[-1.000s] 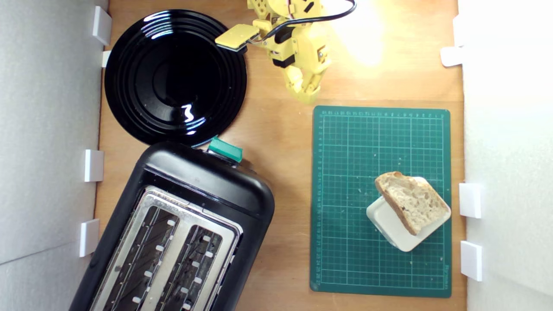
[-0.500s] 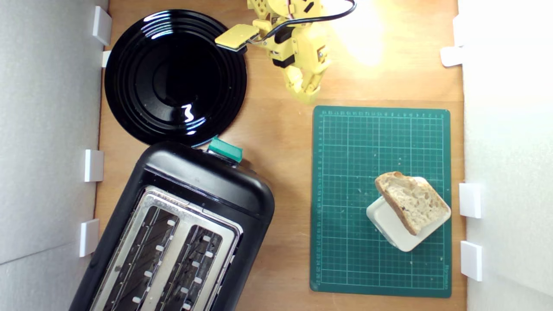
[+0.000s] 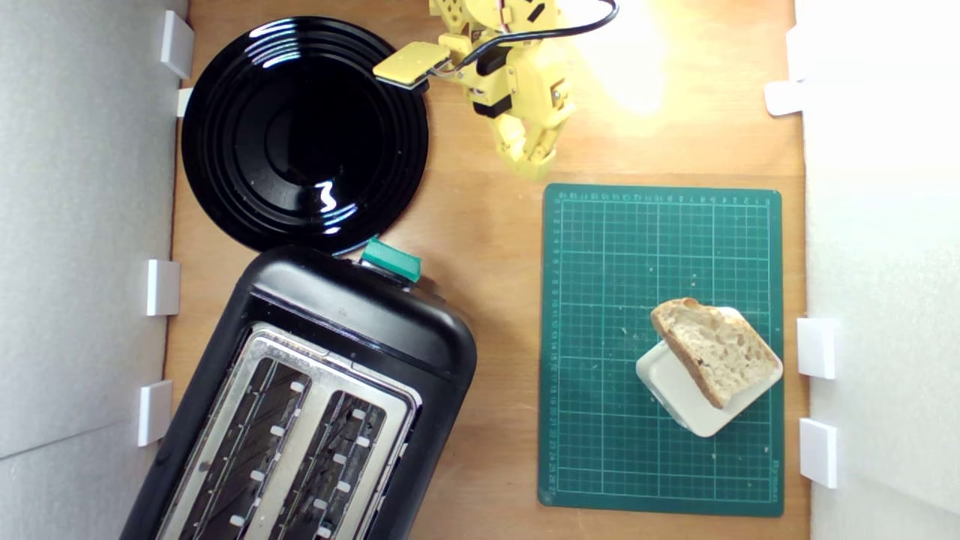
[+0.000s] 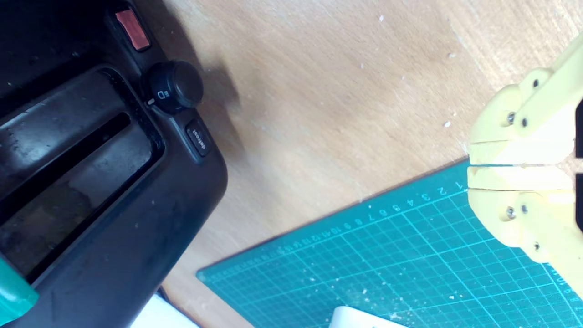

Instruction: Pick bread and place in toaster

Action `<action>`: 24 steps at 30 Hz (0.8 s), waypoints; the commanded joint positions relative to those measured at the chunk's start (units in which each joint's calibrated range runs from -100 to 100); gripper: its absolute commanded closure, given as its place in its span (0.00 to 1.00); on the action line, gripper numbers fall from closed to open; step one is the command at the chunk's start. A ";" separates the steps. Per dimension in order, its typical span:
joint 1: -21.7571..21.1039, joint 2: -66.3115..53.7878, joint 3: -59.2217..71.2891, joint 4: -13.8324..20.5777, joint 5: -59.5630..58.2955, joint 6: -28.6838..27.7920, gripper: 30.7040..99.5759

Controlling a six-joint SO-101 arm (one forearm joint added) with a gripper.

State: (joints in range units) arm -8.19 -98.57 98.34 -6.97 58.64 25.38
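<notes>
The bread (image 3: 712, 351), a wedge slice with brown crust and pale holey crumb, lies on a white rounded block (image 3: 679, 394) on the green cutting mat (image 3: 622, 247) at the exterior view's right. The black toaster (image 3: 315, 397) with silver slotted top and green lever knob (image 3: 391, 259) fills the lower left; its dark side with a dial (image 4: 173, 86) shows in the wrist view. My yellow gripper (image 3: 531, 163) hangs near the top centre, above the mat's far edge, far from the bread. In the wrist view the gripper (image 4: 471, 165) has its jaws pressed together, holding nothing.
A round glossy black plate (image 3: 225, 150) lies at the upper left, beside the toaster. White foam walls with white clips (image 3: 816, 347) border both sides of the wooden table (image 3: 480, 225). A corner of the white block (image 4: 360, 318) shows in the wrist view.
</notes>
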 commanded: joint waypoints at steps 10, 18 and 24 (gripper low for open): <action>0.30 9.22 -1.15 -0.91 -12.91 -0.09 0.86; -0.35 18.71 -1.33 -6.99 -26.90 0.38 0.86; -4.78 27.36 -1.15 -8.89 -39.36 -0.04 0.86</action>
State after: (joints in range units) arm -10.39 -75.39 97.04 -14.70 26.86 25.59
